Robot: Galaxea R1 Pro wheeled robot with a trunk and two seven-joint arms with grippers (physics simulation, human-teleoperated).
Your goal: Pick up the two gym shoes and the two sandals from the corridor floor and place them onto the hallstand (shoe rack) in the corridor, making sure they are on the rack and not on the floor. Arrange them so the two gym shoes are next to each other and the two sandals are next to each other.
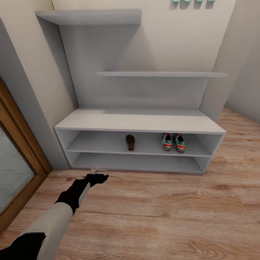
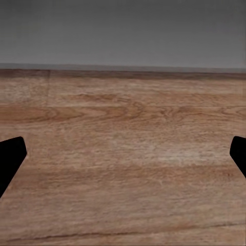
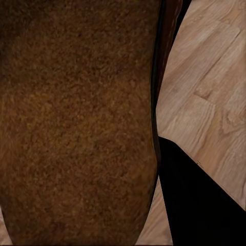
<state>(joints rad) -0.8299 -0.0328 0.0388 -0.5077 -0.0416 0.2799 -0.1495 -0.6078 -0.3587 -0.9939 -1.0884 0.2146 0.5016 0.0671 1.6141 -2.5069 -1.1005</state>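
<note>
Teal letters (image 1: 193,3) sit cut off above the hallstand (image 1: 141,121), unreadable. On its upper shelf row, one brown sandal (image 1: 130,142) lies left of centre, both gym shoes (image 1: 173,142) touching toward the right. Left hand (image 1: 96,172) hangs released over the corridor floor (image 1: 162,216). Right hand (image 3: 197,205) grasps the other sandal (image 3: 77,123).

Matt grey-white hallstand (image 1: 139,122), grained wood-plank floor (image 1: 162,216), rough brown leather sandal (image 3: 77,123)
</note>
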